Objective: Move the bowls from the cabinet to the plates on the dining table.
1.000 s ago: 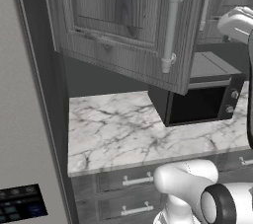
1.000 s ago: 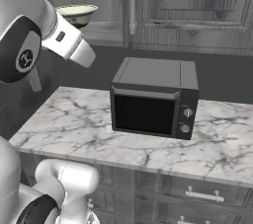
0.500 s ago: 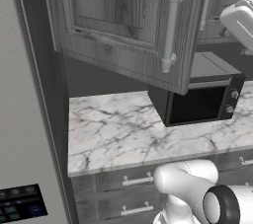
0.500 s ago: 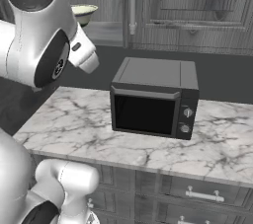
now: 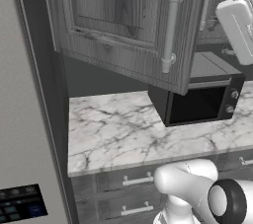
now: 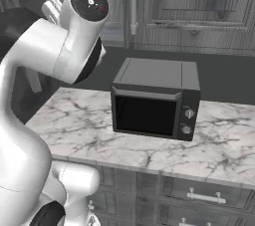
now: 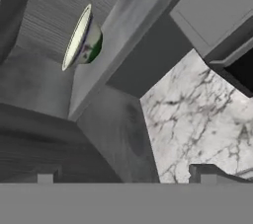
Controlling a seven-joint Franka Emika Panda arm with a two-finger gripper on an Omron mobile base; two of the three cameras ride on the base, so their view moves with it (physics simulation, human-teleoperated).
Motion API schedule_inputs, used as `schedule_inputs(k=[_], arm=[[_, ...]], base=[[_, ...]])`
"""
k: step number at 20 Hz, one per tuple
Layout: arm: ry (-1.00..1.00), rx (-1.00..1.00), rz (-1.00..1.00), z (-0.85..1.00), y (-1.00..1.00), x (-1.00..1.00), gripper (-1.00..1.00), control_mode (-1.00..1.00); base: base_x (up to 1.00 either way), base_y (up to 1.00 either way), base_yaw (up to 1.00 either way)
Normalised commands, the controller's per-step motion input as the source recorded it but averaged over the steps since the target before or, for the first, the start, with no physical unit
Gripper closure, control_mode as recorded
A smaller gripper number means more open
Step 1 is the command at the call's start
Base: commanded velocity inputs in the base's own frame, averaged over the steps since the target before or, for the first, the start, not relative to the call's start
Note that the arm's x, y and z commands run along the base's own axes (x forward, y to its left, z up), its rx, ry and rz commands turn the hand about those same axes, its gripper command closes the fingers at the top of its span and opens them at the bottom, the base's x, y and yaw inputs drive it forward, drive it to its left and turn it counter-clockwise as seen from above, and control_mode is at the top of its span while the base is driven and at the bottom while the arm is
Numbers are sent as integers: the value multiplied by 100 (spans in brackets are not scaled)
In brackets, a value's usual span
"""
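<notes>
A cream-white bowl [image 7: 79,38] with a dark green band stands on the shelf inside the open grey cabinet [image 7: 44,11]. It looks turned on its side because the hand view is rolled. My gripper [image 7: 126,176] is open, its two dark fingertips [image 7: 44,177] set wide apart with nothing between them. It is still well short of the bowl and points into the cabinet opening. The cabinet's open door [image 5: 123,20], with its long silver handle [image 5: 170,25], hangs over the counter. The plates and the dining table are out of view.
A black microwave [image 6: 154,100] stands on the marble counter [image 5: 113,129] below the cabinet, with grey drawers [image 6: 199,195] underneath. A tall grey panel [image 5: 24,94] closes off the left side. The open door juts out above the counter's left half.
The arm has swung up and towards the cabinet. In the right base view its wrist now covers the bowl that showed at the top left. The gripper has stayed open.
</notes>
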Motion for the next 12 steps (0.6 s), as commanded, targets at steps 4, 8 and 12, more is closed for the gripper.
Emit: schedule_inputs(k=[4, 8, 12], arm=[[6, 16, 24, -2, 24, 37, -100, -100], [4, 9, 15, -12, 31, 45, -100, -100], [5, 6, 10, -14, 25, 66, -100, -100]], base=[[0, 0, 0], [0, 0, 0], [0, 0, 0]])
